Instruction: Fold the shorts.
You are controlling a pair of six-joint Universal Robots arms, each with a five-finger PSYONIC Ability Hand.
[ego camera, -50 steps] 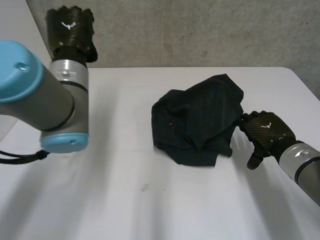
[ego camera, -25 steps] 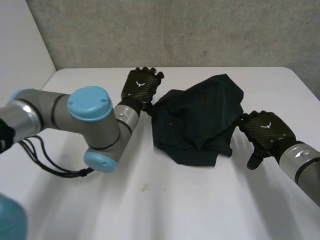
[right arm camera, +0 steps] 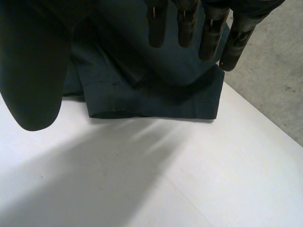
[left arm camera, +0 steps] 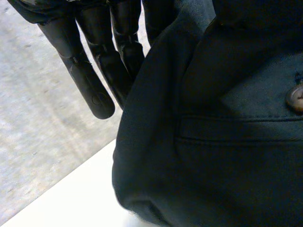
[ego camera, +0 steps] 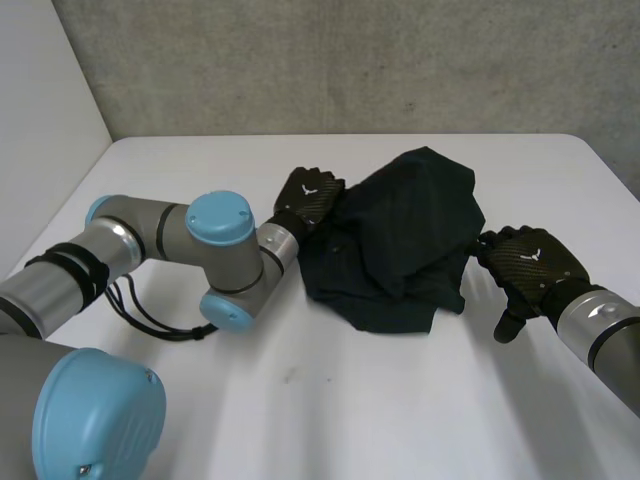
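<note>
The dark shorts [ego camera: 400, 250] lie crumpled in a heap on the white table [ego camera: 330, 410]. My left hand [ego camera: 308, 195] is at the heap's left edge, pressed against the shorts [left arm camera: 227, 156]. In the left wrist view the cloth bunches against its fingers [left arm camera: 90, 80], and a button [left arm camera: 296, 97] shows beside them. My right hand [ego camera: 530, 265] hovers open just off the heap's right edge. In the right wrist view its straight fingers [right arm camera: 208, 38] reach over a hem of the shorts [right arm camera: 142, 90], apart from the cloth.
A grey wall [ego camera: 400, 60] runs behind the table's far edge. Bare white tabletop [right arm camera: 165, 179] spreads in front of the shorts. My left arm [ego camera: 220, 250] stretches across the table's left half.
My left arm swung down from high at the left to the shorts' left edge, and its hand pressed against the cloth. The heap's top shifted slightly left. The right hand stayed put.
</note>
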